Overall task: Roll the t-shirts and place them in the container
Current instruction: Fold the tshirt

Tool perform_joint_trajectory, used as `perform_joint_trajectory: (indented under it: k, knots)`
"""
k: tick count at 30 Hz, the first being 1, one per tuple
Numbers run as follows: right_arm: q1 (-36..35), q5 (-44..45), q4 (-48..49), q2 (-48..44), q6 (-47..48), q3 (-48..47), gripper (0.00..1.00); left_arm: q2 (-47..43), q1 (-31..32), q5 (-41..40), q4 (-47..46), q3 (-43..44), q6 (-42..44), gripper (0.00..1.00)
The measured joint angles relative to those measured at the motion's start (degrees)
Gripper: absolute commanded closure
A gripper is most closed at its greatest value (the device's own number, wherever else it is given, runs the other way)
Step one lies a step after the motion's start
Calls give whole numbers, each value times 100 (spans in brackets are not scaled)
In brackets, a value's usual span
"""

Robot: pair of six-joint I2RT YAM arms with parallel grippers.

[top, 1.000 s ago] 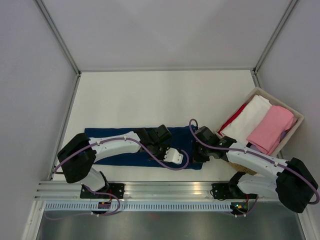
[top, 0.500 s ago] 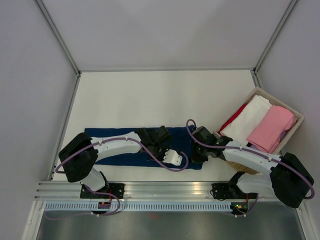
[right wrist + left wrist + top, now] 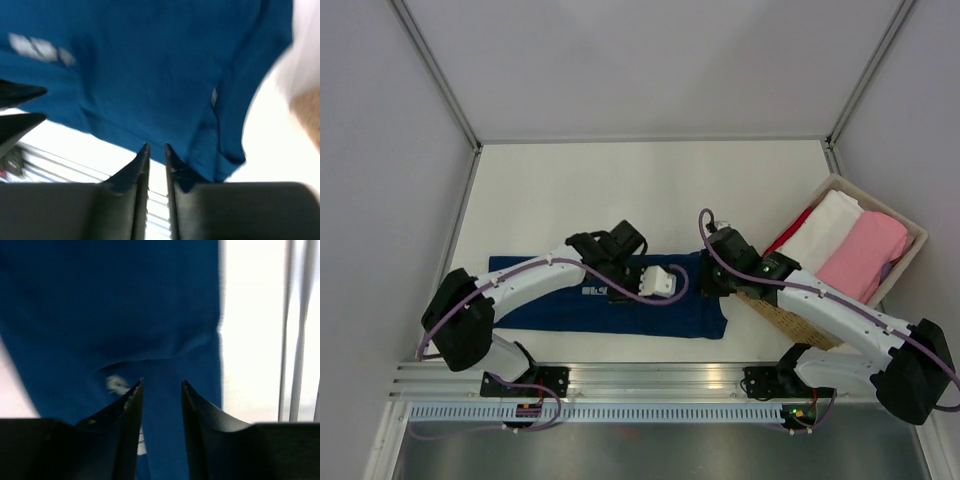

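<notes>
One navy blue cloth t-shirt (image 3: pixel 650 318) lies folded into a flat band on the white tabletop (image 3: pixel 650 190), near its front edge, with the long axis running left to right. I cannot read its small white chest print (image 3: pixel 592 292); it is too blurred.

Left pincer (image 3: pixel 161 385): over the cloth, jaws apart, holding nothing.

Right pincer (image 3: pixel 155 147): at the shirt's right end, jaws narrowly apart, holding nothing.

Far right, a white folded shirt (image 3: pixel 820 235) and a pink folded shirt (image 3: pixel 865 258) lie in the woven basket (image 3: pixel 912 232).

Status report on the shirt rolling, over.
Left gripper open, right gripper slightly open, both empty. Navy t-shirt lies flat, not yet rolled. Nothing blocking it.
</notes>
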State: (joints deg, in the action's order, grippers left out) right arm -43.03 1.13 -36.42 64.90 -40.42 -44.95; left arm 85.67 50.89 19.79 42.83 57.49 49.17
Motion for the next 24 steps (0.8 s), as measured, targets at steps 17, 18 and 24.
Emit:
perform_joint_trajectory:
  k: [17, 18, 24]
  knots:
    - [691, 782, 1259, 2905, 643, -1488, 100, -1051, -4454, -1047, -1005, -927, -1696, 65]
    - [780, 796, 1331, 3005, 643, -1488, 100, -981, -4802, -1130, -1069, -977, -1722, 66]
    - [1078, 931, 1714, 3654, 669, -1488, 100, -245, -6109, -1543, -1545, -1207, -1742, 67]
